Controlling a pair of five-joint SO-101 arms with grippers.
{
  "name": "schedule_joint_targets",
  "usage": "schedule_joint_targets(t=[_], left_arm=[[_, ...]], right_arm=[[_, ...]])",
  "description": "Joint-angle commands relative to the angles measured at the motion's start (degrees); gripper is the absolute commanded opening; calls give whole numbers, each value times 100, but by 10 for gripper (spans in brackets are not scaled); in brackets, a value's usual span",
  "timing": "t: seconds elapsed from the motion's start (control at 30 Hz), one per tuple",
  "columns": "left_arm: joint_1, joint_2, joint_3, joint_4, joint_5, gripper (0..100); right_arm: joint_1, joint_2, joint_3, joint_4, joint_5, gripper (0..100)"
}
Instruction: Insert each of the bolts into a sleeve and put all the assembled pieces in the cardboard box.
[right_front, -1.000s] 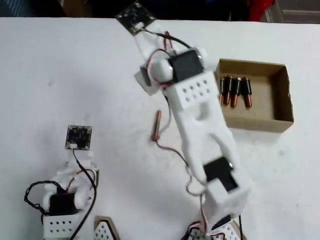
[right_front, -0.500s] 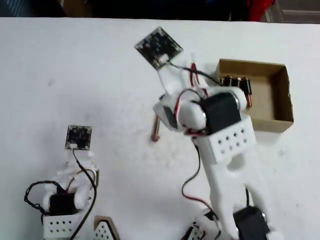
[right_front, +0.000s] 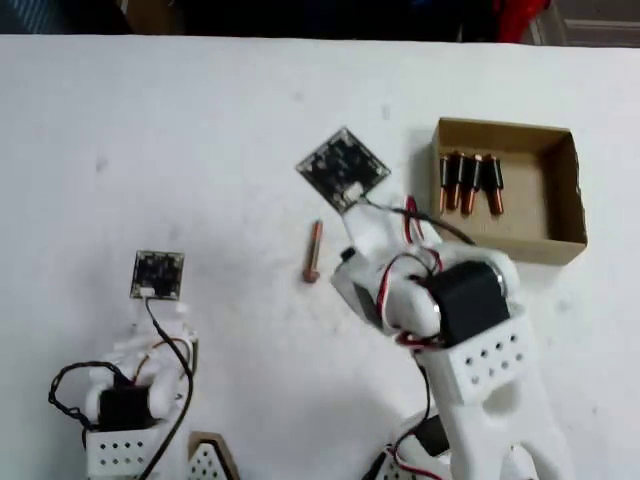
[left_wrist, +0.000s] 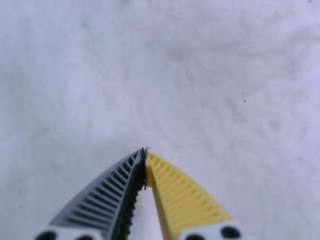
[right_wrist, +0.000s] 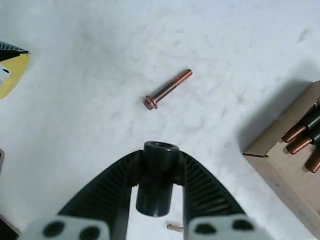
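Sleeve (right_wrist: 157, 175) between right jaws — bolt (right_wrist: 168, 89) ahead, apart

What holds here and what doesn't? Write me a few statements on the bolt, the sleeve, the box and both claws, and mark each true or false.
1. The right claw is shut on a black sleeve. True.
2. The copper bolt stands upright inside the sleeve. False: it lies flat on the table, apart from the sleeve.
3. The cardboard box holds four assembled pieces. True.
4. The left claw grips a bolt. False: it is shut with nothing in it.
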Motion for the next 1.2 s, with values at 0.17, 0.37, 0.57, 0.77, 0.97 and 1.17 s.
schedule_joint_targets(t=[0.17,0.37,0.57,0.77,0.97,1.17], left_arm=[[-57,-4,-9,26,-35,23],[-57,-4,-9,26,-35,23],[-57,-4,-9,26,-35,23],[-57,-4,-9,26,-35,23],[-57,-4,-9,26,-35,23],[-57,-4,-9,26,-35,23]], right_arm=[[84,-848,1477,-831,-18,16],[804,-910,2690,-1851,132,17],[1218,-936,3719,-2624,826,18],[1191,-901,4756,-3705,835,18],[1200,-901,5679,-4963,844,18],[1191,-901,6154,-5077,1345,18]])
